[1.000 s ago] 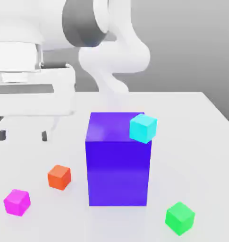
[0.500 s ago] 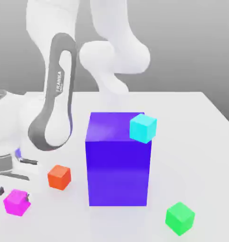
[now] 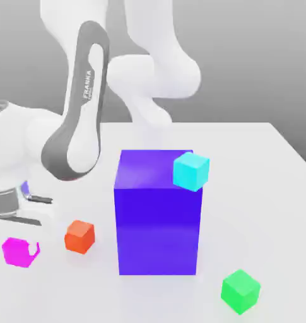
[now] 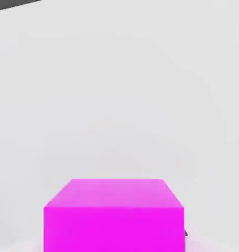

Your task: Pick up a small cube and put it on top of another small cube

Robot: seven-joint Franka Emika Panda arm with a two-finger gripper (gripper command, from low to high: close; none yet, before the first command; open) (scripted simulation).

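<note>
The small magenta cube (image 3: pixel 16 253) is at the exterior view's left, just under the white hand. My gripper (image 3: pixel 20 250) is shut on it, and the cube hangs a little above the table. The hand view shows the same magenta cube (image 4: pixel 114 216) close up, with a dark fingertip (image 4: pixel 185 234) at one side. The other small cube, bright green (image 3: pixel 240 291), rests on the table at the exterior view's lower right, far from the gripper.
A tall blue block (image 3: pixel 158 214) stands in the middle, between the two cubes. A cyan cube (image 3: pixel 192 171) sits at its upper right corner. A small orange-red cube (image 3: pixel 79 236) lies just right of the held cube. The white table (image 3: pixel 256 208) spreads to the right.
The hand came down from above onto the magenta cube and its fingers shut on it. The cube now sits slightly higher and further left than before.
</note>
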